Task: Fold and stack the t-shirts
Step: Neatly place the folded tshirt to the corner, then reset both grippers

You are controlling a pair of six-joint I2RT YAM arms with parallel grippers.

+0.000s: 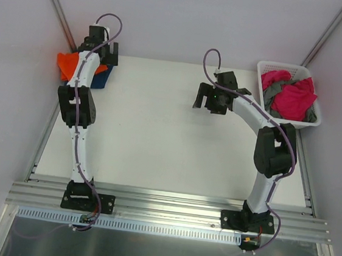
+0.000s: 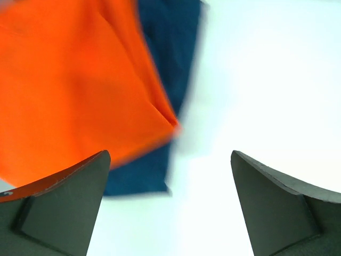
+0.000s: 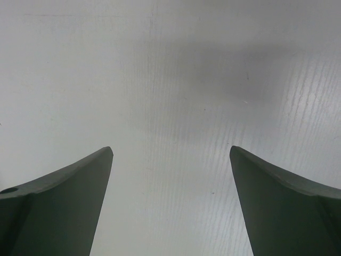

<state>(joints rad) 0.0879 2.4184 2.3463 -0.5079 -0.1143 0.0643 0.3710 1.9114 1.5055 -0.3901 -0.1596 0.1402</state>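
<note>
The orange t-shirt [image 2: 74, 90] lies on top of the navy t-shirt [image 2: 170, 48], way across the counter [image 1: 157, 139] from the white basket [image 1: 269, 68]. The left end effector [image 2: 170, 154] hovers over that stack's edge, spread wide and gripping nothing. The right end effector [image 3: 170, 152] is near the basket, also spread and empty. The magenta t-shirt [image 1: 293, 101] and grey t-shirt [image 1: 273, 90] sit bunched up inside the basket.

I see matt cloth: orange t-shirt [image 2: 69, 90] and navy t-shirt [image 2: 173, 48]; basket [image 1: 262, 74] at two o'clock looks smooth white plastic.
</note>
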